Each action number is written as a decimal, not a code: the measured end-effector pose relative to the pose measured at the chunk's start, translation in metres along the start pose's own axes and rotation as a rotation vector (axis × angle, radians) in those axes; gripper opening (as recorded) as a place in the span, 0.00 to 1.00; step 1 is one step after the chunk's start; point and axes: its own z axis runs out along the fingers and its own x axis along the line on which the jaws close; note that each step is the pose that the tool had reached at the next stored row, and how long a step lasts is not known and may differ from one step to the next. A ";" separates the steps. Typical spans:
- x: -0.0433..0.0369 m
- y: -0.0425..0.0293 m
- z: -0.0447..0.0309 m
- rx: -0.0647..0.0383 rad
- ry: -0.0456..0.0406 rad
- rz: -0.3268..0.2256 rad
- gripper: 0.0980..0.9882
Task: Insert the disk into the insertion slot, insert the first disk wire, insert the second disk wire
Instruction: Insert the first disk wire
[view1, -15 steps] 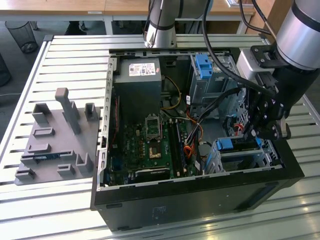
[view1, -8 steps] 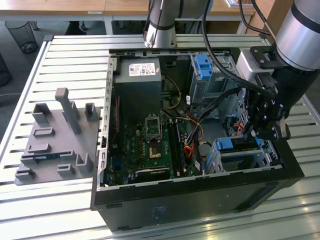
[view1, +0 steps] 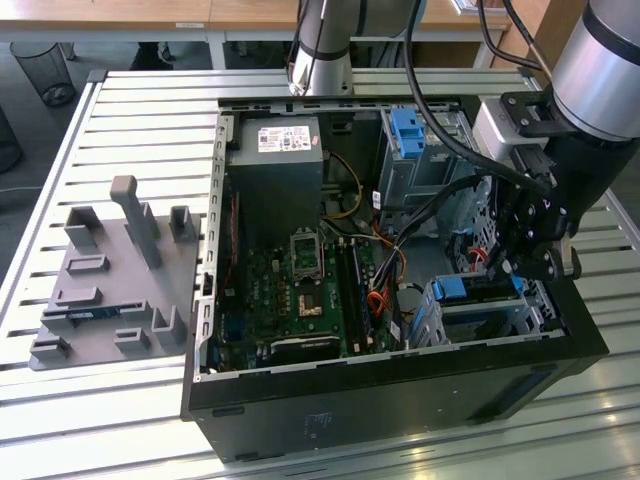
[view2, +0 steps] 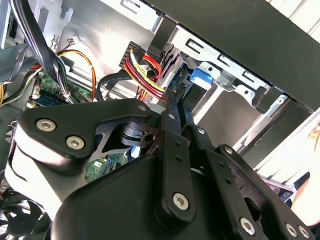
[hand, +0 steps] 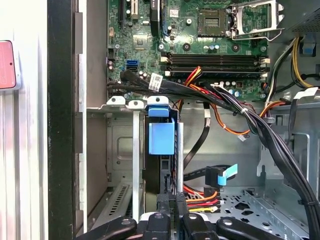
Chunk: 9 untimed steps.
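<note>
Since the disk wire (hand: 202, 201) looks light and springy, rigid only at its tip, the gripper (hand: 167, 212) seems closed there, against the disk (hand: 161, 137).

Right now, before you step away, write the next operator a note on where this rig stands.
Claw: shut, tips by the red-and-yellow wire bundle at the drive's end; any plug between them is hidden.
Flat hard drive in bright blue plastic carrier: seated in the low grey perforated sheet-metal cage.
Done: drive in slot.
Left: wires, seemingly; the black cable with a blue tab hangs apart from the drive.
</note>
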 end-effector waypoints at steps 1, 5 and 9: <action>0.0000 0.0000 -0.0009 0.000 0.0003 0.000 0.07; 0.0004 0.0000 -0.0012 0.000 -0.0001 0.001 0.07; 0.0006 0.0000 -0.0011 0.000 0.0002 0.003 0.07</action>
